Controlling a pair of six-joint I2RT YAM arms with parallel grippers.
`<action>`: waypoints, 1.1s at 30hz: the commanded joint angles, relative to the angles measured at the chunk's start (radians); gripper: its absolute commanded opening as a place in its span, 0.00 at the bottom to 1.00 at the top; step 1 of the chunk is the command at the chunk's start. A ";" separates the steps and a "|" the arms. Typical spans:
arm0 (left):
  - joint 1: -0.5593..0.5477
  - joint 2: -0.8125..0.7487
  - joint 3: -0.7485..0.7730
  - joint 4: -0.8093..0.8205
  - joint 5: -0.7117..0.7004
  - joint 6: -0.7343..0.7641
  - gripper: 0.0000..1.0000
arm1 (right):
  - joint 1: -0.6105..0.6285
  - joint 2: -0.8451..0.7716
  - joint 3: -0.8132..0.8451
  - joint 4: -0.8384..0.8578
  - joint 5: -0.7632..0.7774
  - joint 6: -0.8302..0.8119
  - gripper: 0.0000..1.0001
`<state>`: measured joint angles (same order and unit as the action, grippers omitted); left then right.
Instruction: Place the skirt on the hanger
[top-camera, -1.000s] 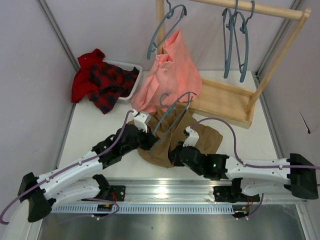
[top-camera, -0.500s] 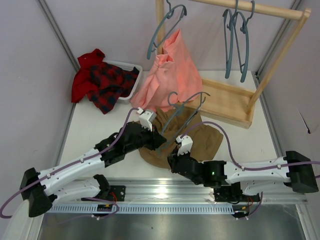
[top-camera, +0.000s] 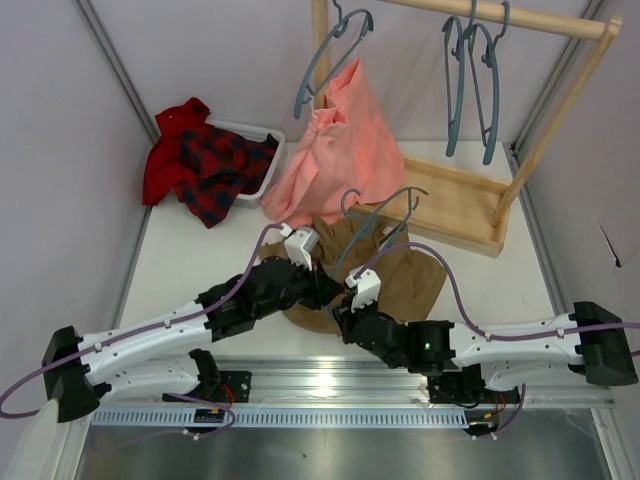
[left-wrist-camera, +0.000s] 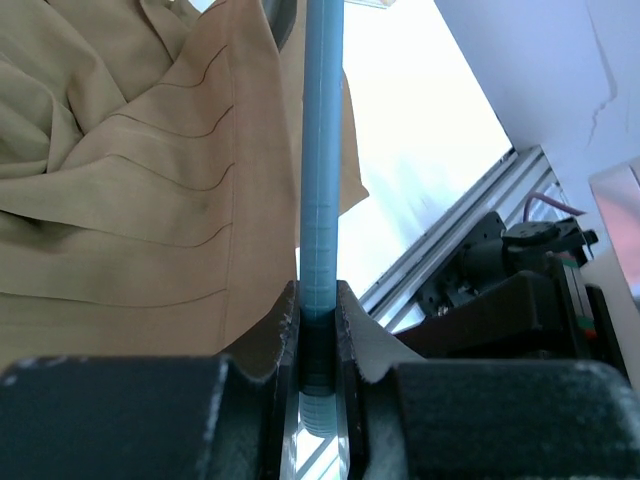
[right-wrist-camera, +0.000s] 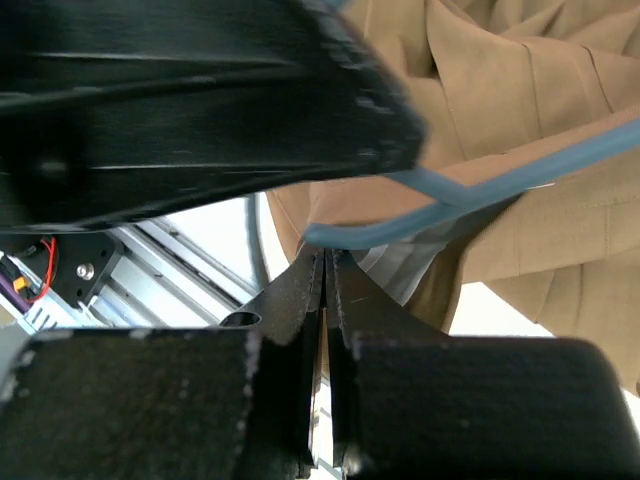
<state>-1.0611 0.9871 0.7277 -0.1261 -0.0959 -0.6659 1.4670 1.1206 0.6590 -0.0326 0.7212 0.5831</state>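
Skirt (top-camera: 412, 282) lies on table (top-camera: 190, 262) beneath hanger (top-camera: 368, 228); white basket (top-camera: 250, 128) holds plaid garment (top-camera: 205, 165).

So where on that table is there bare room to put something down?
Two bare patches of table: on the left, between the basket and the left arm; on the right, between the wooden rack base and the right arm. The middle is crowded: skirt, hanger, pink garment and both arms meet there.
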 joint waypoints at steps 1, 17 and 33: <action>-0.037 0.018 -0.022 0.092 -0.060 -0.060 0.00 | 0.006 -0.007 0.062 0.065 0.011 -0.061 0.00; -0.049 0.058 -0.129 0.243 -0.065 -0.038 0.00 | -0.037 -0.033 0.111 -0.069 -0.057 -0.106 0.00; -0.050 -0.002 -0.062 0.102 -0.036 -0.060 0.00 | -0.111 -0.097 0.070 -0.020 -0.141 -0.221 0.00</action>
<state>-1.0992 0.9997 0.6147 -0.0040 -0.1715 -0.7158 1.3663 1.0695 0.7132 -0.1360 0.5671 0.3985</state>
